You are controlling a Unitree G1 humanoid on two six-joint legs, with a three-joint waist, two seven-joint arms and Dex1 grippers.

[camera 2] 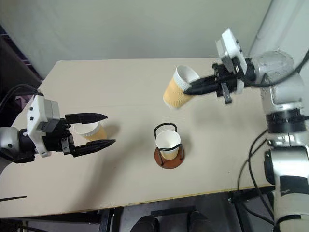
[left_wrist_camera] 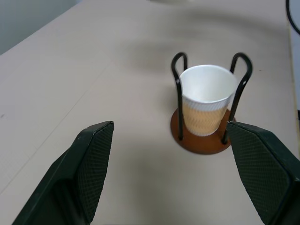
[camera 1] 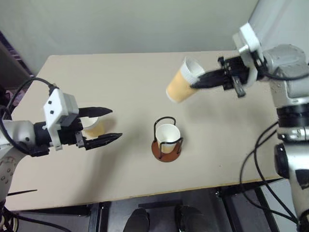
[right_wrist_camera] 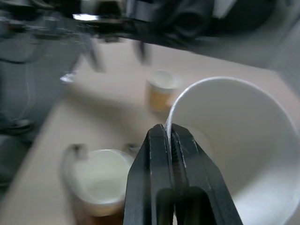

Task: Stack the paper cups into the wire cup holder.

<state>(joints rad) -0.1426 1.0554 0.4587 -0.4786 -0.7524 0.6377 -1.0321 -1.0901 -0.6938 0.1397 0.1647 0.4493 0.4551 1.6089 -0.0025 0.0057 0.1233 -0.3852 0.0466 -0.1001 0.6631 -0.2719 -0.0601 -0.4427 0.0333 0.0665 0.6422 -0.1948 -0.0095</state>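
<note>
**One cup aloft, one in the holder, one on the desk**

The right end effector [camera 1: 197,83] is pinched tight on the rim of a paper cup [camera 1: 182,83], holding it tilted in the air above the far right part of the desk [camera 1: 130,92]. The wire cup holder [camera 1: 167,140] stands near the desk's middle with a second cup [camera 1: 168,137] upright inside its loops. The left end effector [camera 1: 110,124] hovers with its fingers spread wide, and the third cup [camera 1: 94,126] stands on the desk between them, below.
</note>
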